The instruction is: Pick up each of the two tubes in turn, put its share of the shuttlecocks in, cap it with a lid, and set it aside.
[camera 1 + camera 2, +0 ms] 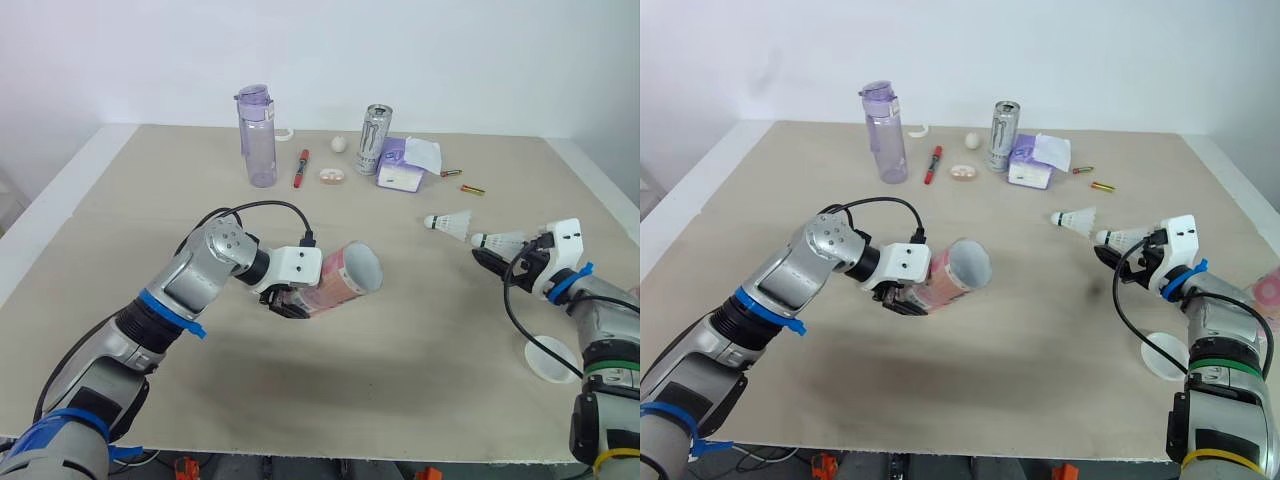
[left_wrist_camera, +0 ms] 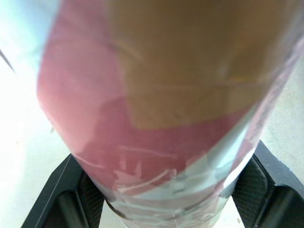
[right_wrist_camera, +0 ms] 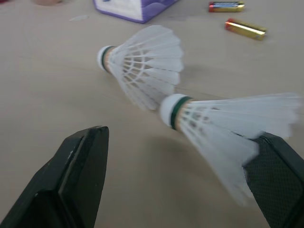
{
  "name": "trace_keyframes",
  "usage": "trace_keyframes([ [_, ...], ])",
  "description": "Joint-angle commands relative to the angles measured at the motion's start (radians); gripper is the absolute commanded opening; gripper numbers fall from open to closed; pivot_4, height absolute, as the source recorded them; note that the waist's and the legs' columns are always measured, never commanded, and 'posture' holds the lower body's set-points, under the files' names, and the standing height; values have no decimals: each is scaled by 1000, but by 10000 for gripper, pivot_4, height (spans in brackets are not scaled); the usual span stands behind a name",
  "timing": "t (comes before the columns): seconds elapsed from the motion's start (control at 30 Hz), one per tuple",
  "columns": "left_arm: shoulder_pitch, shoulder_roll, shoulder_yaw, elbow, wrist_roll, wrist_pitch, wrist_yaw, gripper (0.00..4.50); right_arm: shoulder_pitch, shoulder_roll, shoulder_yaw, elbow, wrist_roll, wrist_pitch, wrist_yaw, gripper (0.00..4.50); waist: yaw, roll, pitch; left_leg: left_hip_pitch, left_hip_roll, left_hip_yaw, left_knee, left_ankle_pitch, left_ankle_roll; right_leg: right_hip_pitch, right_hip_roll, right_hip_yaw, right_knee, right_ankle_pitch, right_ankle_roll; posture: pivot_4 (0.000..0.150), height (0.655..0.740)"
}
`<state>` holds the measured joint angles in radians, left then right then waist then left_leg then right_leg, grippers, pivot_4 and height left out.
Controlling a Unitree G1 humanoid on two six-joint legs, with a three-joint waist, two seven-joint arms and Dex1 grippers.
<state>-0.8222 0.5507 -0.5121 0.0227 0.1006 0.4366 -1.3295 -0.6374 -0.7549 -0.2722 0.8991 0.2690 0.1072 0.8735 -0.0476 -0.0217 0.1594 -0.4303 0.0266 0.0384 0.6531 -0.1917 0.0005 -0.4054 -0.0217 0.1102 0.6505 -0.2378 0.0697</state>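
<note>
My left gripper [image 1: 291, 299] is shut on a pink tube [image 1: 345, 277] and holds it just above the middle of the table, tilted, with its open mouth facing right. Up close the tube [image 2: 161, 95] sits between the black pads [image 2: 71, 199]. At the right, my right gripper [image 3: 175, 180] is open around a white shuttlecock [image 3: 223, 128] lying on the table, its feathers against one finger. A second shuttlecock [image 1: 450, 222] lies just beyond it. A white lid [image 1: 553, 360] rests near the front right. Part of another pink tube [image 1: 1270, 290] shows at the far right edge.
Along the back of the table stand a purple water bottle [image 1: 257, 137], a drink can [image 1: 373, 139] and a purple tissue packet [image 1: 403, 165]. A red marker [image 1: 301, 168], a small white ball [image 1: 339, 144] and batteries [image 1: 472, 189] lie nearby.
</note>
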Motion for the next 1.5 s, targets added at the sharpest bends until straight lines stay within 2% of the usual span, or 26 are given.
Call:
trace_keyframes([
  [0.03,21,19,-18,0,22,14,8,30083,-37,-6,-5,6,-1,4,-1,44407,0,0,0,0,0,0,0,0,0,0,0,0,0,0,0,1500,7400],
  [0.1,22,19,-18,-2,21,15,10,30083,-47,-6,-7,19,-4,5,-13,44407,0,0,0,0,0,0,0,0,0,0,0,0,0,0,0,1500,7400],
  [0.2,24,19,-18,-5,20,16,16,30083,-61,-6,-9,44,-10,3,-38,37809,-1,0,0,0,0,0,0,0,0,0,0,0,0,0,0,1500,7400],
  [0.23,24,19,-18,-5,20,16,17,30083,-66,-6,-10,52,-11,2,-41,33064,-1,0,0,0,0,0,0,0,0,0,0,0,0,0,0,1500,7400],
  [0.3,26,21,-18,-6,21,14,19,30083,-73,-4,-9,69,-15,4,-50,27048,-1,0,0,0,0,0,0,0,0,0,0,0,0,0,0,1500,7400],
  [0.33,27,22,-18,-6,21,14,20,30083,-76,-4,-9,76,-18,1,-52,20555,-1,0,0,1,0,0,0,0,0,0,0,0,0,0,0,1500,7400],
  [0.4,27,23,-18,-4,21,11,20,30083,-84,-1,-10,94,-20,-4,-54,15213,-1,0,0,1,0,0,0,0,0,0,0,0,0,0,0,1500,7400],
  [0.53,26,22,-20,-2,23,8,24,30083,-90,-1,-11,131,-27,-22,-58,968,-2,0,0,1,0,0,0,0,0,0,0,0,0,0,0,1500,7400],
  [0.67,23,18,-20,4,22,1,26,30083,-86,-5,-21,141,-24,-49,-63,968,-2,0,0,1,0,0,0,0,0,0,0,0,0,0,1,1500,7400],
  [0.83,19,15,-20,14,21,-9,25,30083,-34,-19,-53,2,8,-59,-64,968,-2,0,0,1,0,0,0,0,0,0,0,0,0,0,1,1500,7400],
  [0.97,12,11,-20,34,20,-27,21,30083,89,-34,-88,-352,44,-17,-97,968,0,2,0,0,0,0,0,0,0,0,0,1,0,-1,3,1500,7400],
  [1.1,1,0,-15,58,12,-38,14,30083,181,-78,-84,-738,90,11,-35,968,0,5,0,0,0,-1,0,0,0,0,0,1,1,-1,4,1500,7400],
  [1.2,-7,-6,-9,72,-2,-34,0,30083,184,-163,8,-1046,141,-15,135,968,1,7,1,1,0,0,1,1,1,1,0,0,1,0,4,1500,7400],
  [1.33,-16,-19,0,87,-23,-12,-14,30083,206,-248,116,-1199,88,-104,284,968,4,5,1,1,0,-1,1,1,2,1,0,-1,0,1,3,1500,7400],
  [1.5,-26,-26,0,93,-28,5,-19,30083,169,-271,183,-1223,63,-164,352,968,4,3,1,-2,0,1,1,1,2,-1,-2,-1,-1,0,3,1500,7400],
])
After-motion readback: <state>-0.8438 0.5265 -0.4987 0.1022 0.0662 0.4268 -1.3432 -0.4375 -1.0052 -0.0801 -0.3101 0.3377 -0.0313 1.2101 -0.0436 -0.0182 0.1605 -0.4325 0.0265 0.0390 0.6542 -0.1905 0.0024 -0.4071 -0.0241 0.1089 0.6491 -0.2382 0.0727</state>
